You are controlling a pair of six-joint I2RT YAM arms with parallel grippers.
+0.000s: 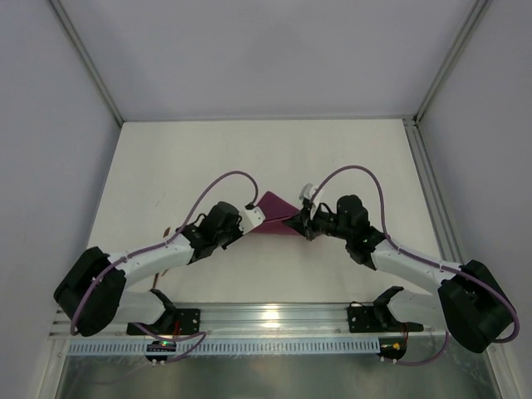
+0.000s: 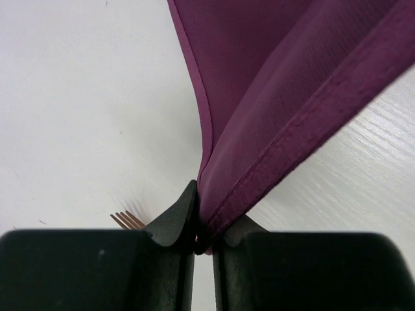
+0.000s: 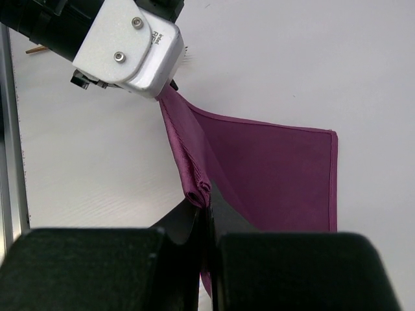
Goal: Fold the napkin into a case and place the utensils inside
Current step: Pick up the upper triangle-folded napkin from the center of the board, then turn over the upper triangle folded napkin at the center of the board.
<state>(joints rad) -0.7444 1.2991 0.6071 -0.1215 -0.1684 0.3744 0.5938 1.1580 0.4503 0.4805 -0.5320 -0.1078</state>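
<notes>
The plum-purple napkin (image 1: 277, 218) hangs stretched between my two grippers above the middle of the table. My left gripper (image 1: 256, 216) is shut on its left edge; the left wrist view shows the hemmed cloth (image 2: 272, 97) pinched between the jaws (image 2: 206, 236). My right gripper (image 1: 304, 223) is shut on the opposite bunched edge (image 3: 194, 181), and the rest of the napkin (image 3: 279, 175) drapes down to the table. Copper fork tines (image 2: 126, 220) show just left of the left fingers. The other utensils are mostly hidden under the left arm.
A copper tip (image 1: 166, 231) pokes out beside the left arm. The left gripper's silver body (image 3: 126, 45) is close in front of the right wrist camera. A metal rail (image 1: 274, 320) runs along the near edge, and frame posts stand at the back corners.
</notes>
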